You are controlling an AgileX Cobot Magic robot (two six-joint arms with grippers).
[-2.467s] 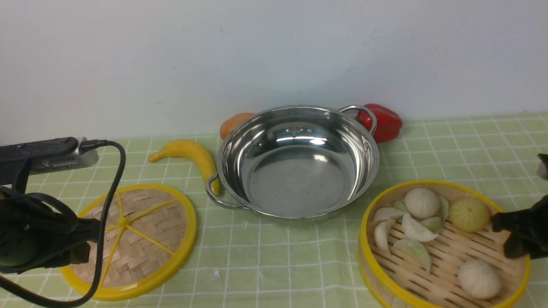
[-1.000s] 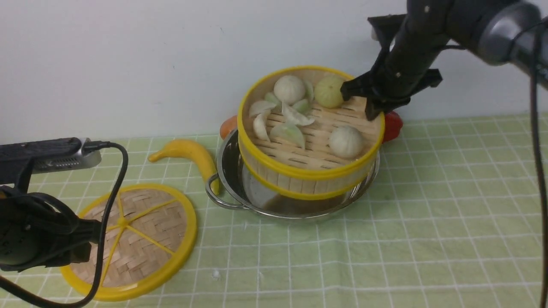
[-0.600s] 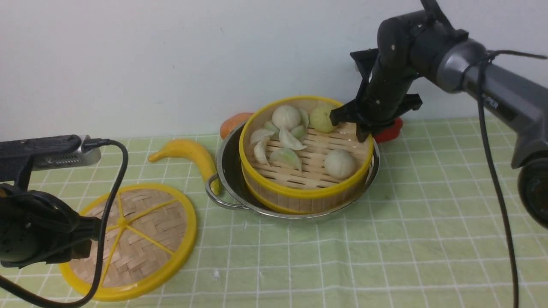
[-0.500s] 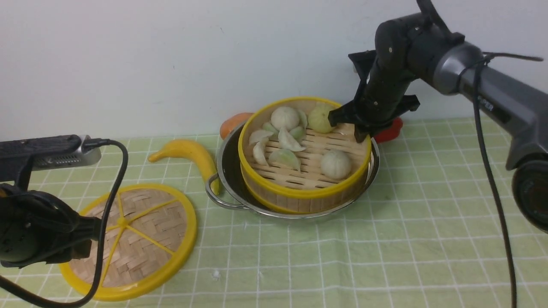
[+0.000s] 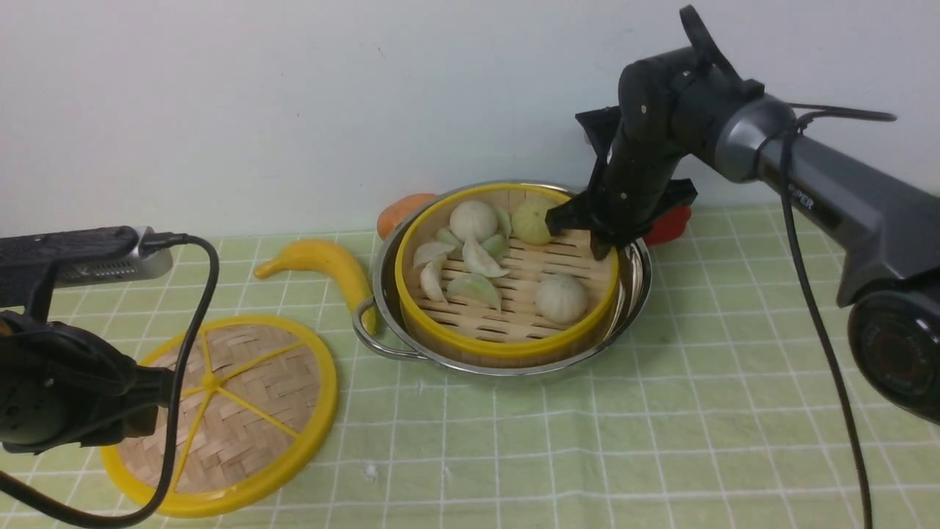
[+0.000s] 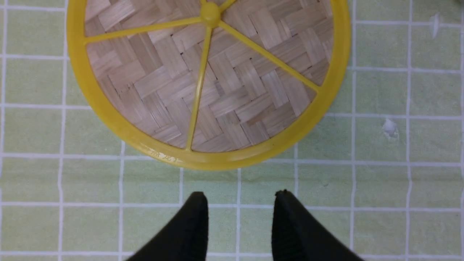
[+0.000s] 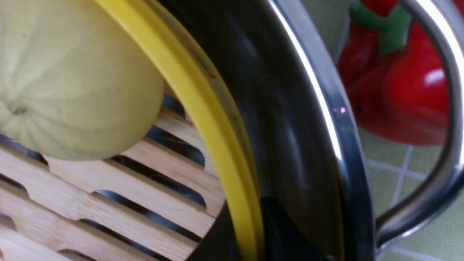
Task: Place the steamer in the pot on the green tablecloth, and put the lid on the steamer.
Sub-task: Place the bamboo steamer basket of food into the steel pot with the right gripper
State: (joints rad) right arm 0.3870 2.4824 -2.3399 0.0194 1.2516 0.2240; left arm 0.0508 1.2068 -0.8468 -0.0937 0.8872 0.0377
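Observation:
The steamer [image 5: 507,345], with white and green buns and dumplings, sits inside the steel pot [image 5: 633,275] on the green tablecloth [image 5: 661,441]. My right gripper [image 5: 584,234] reaches down at the steamer's far right side. In the right wrist view the gripper [image 7: 250,235] is shut on the steamer's yellow rim [image 7: 203,108], with one finger inside the basket and one between the rim and the pot wall [image 7: 326,127]. The lid [image 5: 228,411] lies flat on the cloth at the front left. My left gripper [image 6: 239,203] is open and empty just short of the lid's rim [image 6: 203,161].
A banana [image 5: 330,268] lies left of the pot. An orange vegetable [image 5: 400,209] and a red pepper [image 5: 672,220] sit behind the pot against the white wall. The pepper [image 7: 398,90] shows beside the pot's loop handle [image 7: 446,152]. The left arm's cable [image 5: 187,330] hangs over the lid.
My right gripper carried the steamer from the front right over the pot and lowered it in; it now sits deeper than half a second ago. The left arm and lid have not moved.

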